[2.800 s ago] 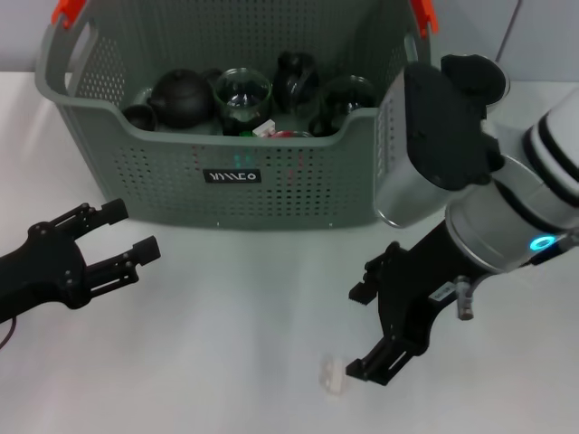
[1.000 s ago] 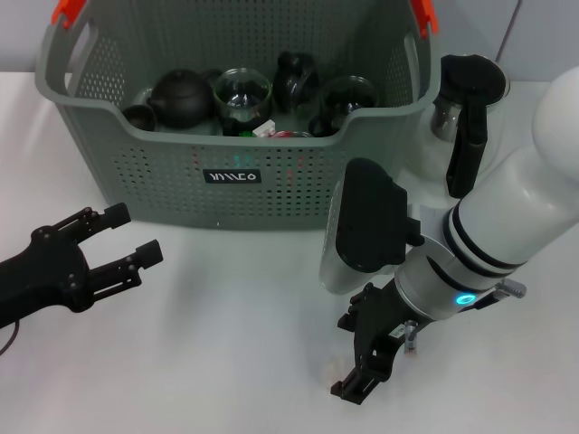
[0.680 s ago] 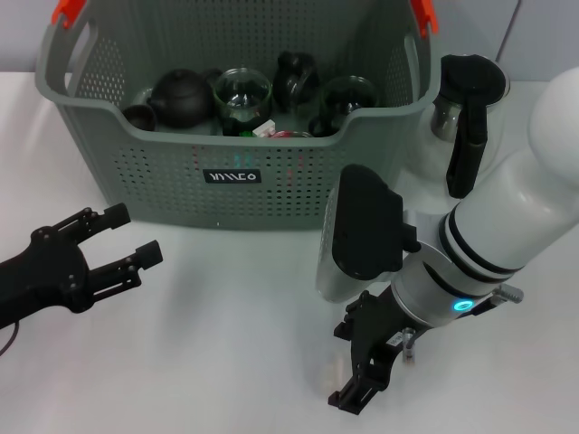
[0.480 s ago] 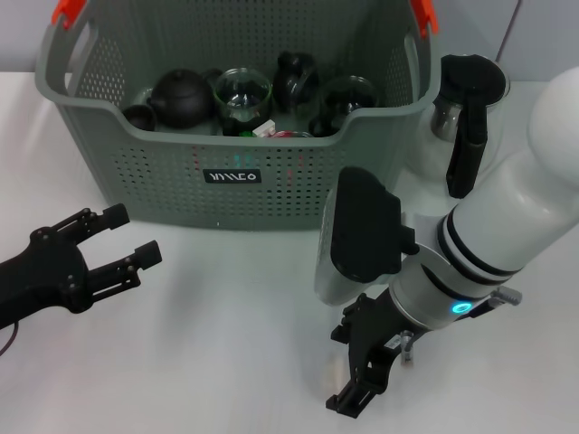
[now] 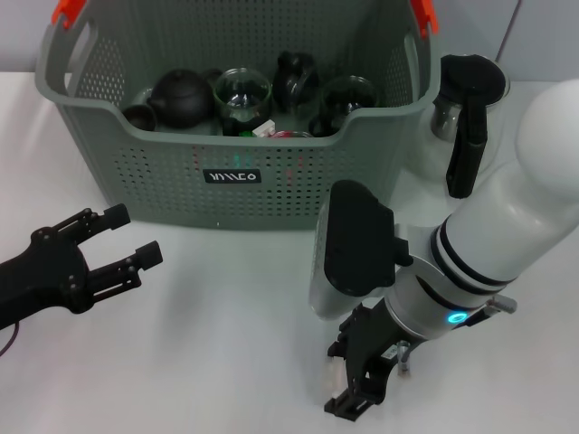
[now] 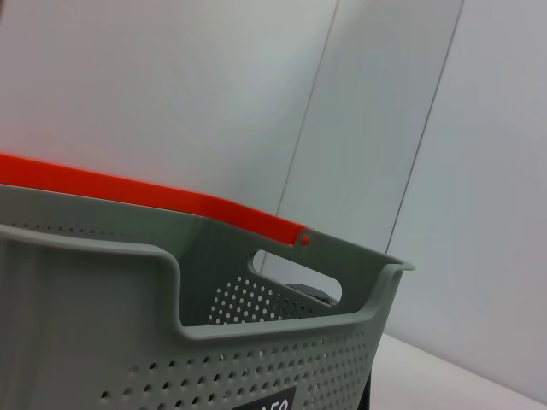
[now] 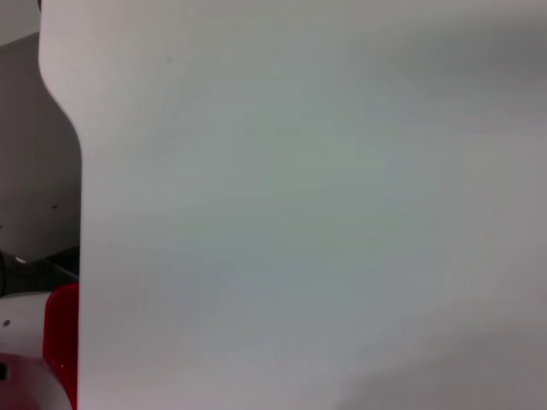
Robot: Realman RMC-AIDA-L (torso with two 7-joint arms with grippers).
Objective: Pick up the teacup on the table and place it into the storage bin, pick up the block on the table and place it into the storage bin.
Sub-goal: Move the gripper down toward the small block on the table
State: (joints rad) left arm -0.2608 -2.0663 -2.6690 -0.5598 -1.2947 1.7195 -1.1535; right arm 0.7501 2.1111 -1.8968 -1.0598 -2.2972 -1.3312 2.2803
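Our right hand [image 5: 355, 380] has dropped lower over the block [image 5: 336, 370] on the surface [image 5: 226, 344] (grip open); the open, empty left hand [image 5: 118, 237] stays before the storage bin [image 5: 226, 172].

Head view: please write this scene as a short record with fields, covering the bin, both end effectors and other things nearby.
storage bin: grey perforated basket at the back of the table, holding dark teapots and glass cups
left end effector: open, low over the table in front of the bin, holding nothing
right end effector: pointing down at the table's front edge; it is open
block: not clearly visible
glass jug: black handle, standing to the right of the bin
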